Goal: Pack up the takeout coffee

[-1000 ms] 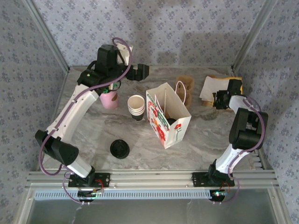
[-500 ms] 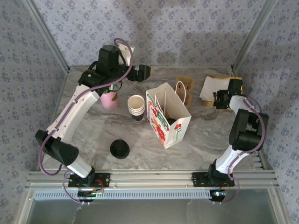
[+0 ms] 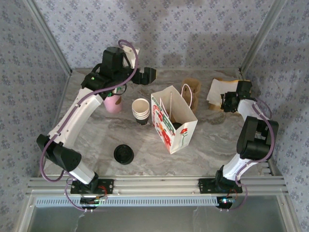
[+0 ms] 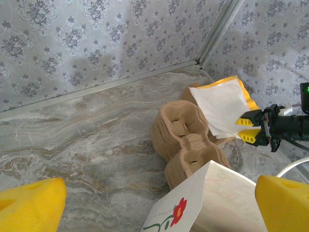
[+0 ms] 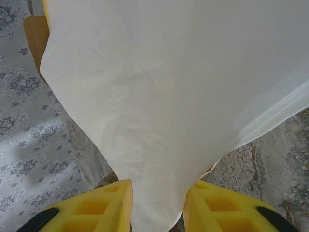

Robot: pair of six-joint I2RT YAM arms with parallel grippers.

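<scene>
Your takeout coffee looks to sit deep inside the paper bag, dark lid up. Your right hand is part open around a white napkin, maybe to pack it too. Your left hand hangs wide open over the desk, holding nothing.

Between the yellow fingers of the right gripper the sheet is plain white. Ahead of the left gripper, also yellow-fingered, the cup carrier is brown, the bag white with a red flower, the table grey marbled, the wall grey with flowers.
</scene>
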